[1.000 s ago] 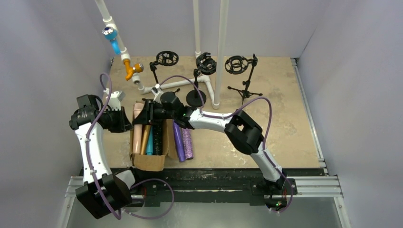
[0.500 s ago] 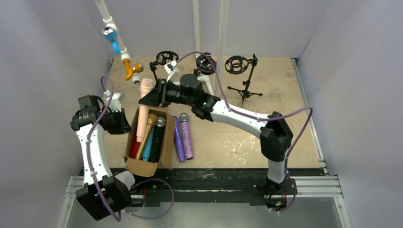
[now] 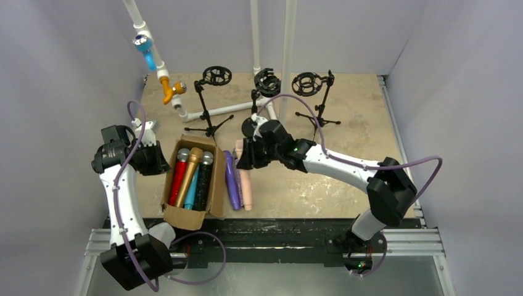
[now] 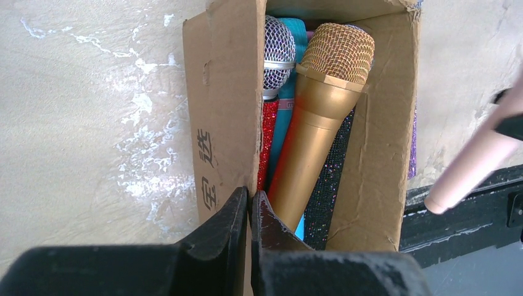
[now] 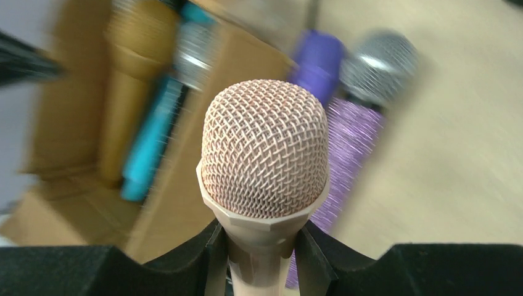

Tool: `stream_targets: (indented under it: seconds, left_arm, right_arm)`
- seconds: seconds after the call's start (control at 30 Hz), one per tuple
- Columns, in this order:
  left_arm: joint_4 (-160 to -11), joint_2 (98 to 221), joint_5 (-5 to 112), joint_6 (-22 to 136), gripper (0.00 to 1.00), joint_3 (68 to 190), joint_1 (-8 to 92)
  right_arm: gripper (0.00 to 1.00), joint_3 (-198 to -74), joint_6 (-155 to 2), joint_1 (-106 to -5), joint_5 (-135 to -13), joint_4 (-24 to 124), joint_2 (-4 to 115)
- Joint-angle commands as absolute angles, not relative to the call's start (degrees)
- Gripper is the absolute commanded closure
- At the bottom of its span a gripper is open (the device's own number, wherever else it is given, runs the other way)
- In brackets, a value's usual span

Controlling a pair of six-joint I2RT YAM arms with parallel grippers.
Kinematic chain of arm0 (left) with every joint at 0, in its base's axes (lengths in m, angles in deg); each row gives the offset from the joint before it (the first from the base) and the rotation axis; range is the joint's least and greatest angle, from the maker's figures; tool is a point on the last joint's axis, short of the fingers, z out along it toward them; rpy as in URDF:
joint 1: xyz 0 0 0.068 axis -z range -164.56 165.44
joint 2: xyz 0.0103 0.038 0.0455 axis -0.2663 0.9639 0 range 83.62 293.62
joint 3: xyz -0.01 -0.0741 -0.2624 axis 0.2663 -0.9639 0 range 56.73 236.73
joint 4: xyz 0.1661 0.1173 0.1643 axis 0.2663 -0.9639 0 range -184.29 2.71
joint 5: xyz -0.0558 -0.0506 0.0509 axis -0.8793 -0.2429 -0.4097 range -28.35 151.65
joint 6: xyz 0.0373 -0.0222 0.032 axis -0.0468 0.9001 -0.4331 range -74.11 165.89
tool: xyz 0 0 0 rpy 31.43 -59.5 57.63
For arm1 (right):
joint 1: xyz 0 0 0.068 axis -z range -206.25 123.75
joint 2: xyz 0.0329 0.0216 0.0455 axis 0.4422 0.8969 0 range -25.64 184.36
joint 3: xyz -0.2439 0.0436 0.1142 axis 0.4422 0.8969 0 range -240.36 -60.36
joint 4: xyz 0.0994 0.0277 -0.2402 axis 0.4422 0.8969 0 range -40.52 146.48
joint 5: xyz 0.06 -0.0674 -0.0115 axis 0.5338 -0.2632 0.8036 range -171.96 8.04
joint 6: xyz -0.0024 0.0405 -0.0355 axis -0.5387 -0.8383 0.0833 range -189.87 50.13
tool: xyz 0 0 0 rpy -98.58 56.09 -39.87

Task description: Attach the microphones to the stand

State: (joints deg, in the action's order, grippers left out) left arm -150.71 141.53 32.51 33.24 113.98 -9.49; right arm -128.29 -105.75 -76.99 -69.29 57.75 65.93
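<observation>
My right gripper (image 5: 259, 246) is shut on the neck of a peach microphone (image 5: 264, 148), whose mesh head points at the camera. From above, the peach microphone (image 3: 247, 182) hangs from the right gripper (image 3: 242, 155) just right of the cardboard box (image 3: 214, 185), over a purple microphone (image 3: 230, 179) and a purple glitter one (image 5: 361, 132) lying on the table. The box holds red glitter (image 4: 265, 148), gold (image 4: 321, 117), blue (image 3: 192, 188) and black (image 3: 203, 179) microphones. My left gripper (image 4: 250, 200) is shut on the box's left wall. Three black stands (image 3: 267, 83) with ring mounts stand behind.
A white pipe frame (image 3: 210, 113) lies at the back left, with a blue tap (image 3: 145, 49) and an orange one (image 3: 169, 91) fitted on its slanted pipe. Two white vertical poles (image 3: 287, 61) rise near the middle stand. Grey walls close in on both sides.
The right arm lifted the peach microphone out of the box, swung it up toward the back, then brought it down to the right of the box. The left gripper kept its hold.
</observation>
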Motion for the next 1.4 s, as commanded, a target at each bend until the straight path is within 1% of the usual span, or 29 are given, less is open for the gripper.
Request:
stream_targets:
  seconds: [0.0,0.1,0.27,0.53,0.67,0.8,0.97,1.0,1.1,1.23,1.3,1.37]
  left_arm:
    - [-147.5,139.4,30.4,36.3,1.00,115.8,-9.3]
    - [-147.8,138.8,31.0,37.1,1.00,116.6,-9.3]
    - [-147.4,137.7,33.9,39.0,1.00,117.0,-9.4]
    - [-145.4,137.5,34.8,40.1,1.00,115.2,-9.4]
    - [-144.9,137.5,35.2,40.3,1.00,114.6,-9.4]
    - [-144.0,137.9,33.6,41.5,1.00,114.3,-9.4]
    - [-143.0,138.9,31.8,42.4,1.00,114.0,-9.3]
    - [-142.8,138.9,31.6,42.4,1.00,113.8,-9.3]
    - [-142.5,139.3,31.4,42.5,1.00,113.6,-9.3]
    - [-142.3,138.8,30.8,43.3,1.00,113.4,-9.3]
    - [-142.0,138.4,30.5,43.8,1.00,113.1,-9.3]
    - [-141.4,138.2,30.4,44.4,1.00,112.7,-9.3]
  right_arm:
    - [0.95,-120.5,-104.1,-74.3,-73.9,58.2,63.4]
    - [0.95,-117.8,-104.2,-72.7,-73.5,55.5,64.8]
    - [0.95,-117.6,-104.1,-70.7,-73.4,53.1,69.6]
    - [0.88,-122.5,-106.4,-69.0,-74.6,51.8,77.9]
    - [0.74,-123.3,-110.2,-68.9,-74.9,50.8,78.5]
    - [0.56,-123.4,-113.4,-68.9,-74.9,50.1,78.5]
    - [0.40,-123.1,-114.1,-68.9,-74.7,51.6,76.8]
    - [0.38,-123.1,-114.0,-68.9,-74.9,52.2,76.2]
    - [0.39,-123.6,-113.2,-68.9,-77.1,54.7,73.2]
    - [0.44,-125.1,-115.1,-70.6,-79.7,55.8,66.1]
    - [0.44,-128.4,-115.4,-72.8,-80.7,57.0,64.3]
    - [0.44,-132.9,-115.3,-75.6,-80.5,58.3,65.1]
